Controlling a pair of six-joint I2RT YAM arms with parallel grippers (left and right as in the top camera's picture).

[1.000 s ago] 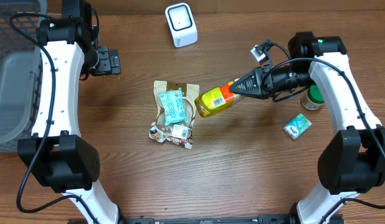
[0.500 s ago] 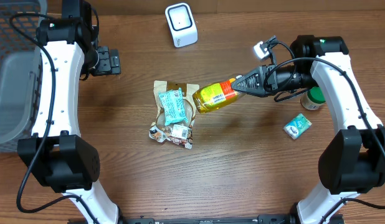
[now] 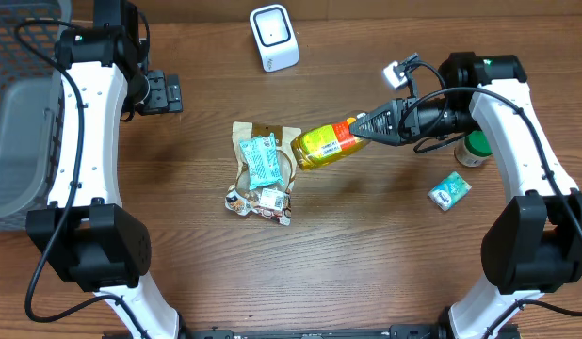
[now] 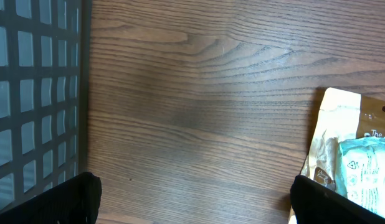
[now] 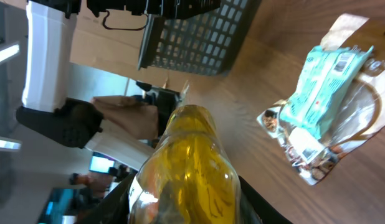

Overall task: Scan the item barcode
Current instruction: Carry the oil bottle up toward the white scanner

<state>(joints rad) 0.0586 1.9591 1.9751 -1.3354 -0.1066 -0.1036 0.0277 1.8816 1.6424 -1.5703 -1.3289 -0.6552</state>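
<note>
A yellow bottle [image 3: 324,145] with an orange and white label hangs tilted above the table's middle, its neck in my right gripper [image 3: 364,127], which is shut on it. Seen from the right wrist, the bottle [image 5: 189,165] fills the gap between the dark fingers [image 5: 114,202]. The white barcode scanner [image 3: 273,37] stands at the table's far edge, apart from the bottle. My left gripper [image 3: 169,93] hovers open at the upper left over bare wood; its fingertips [image 4: 61,199] sit at the bottom corners of the left wrist view.
A pile of snack pouches [image 3: 263,169] lies just left of the bottle. A green-lidded jar [image 3: 475,149] and a small teal box [image 3: 449,191] sit beside the right arm. A dark wire basket [image 3: 18,104] stands at the left edge.
The right gripper lifted the bottle slightly up and toward the far edge during the first half second; it is still moving. The left arm has not moved.
</note>
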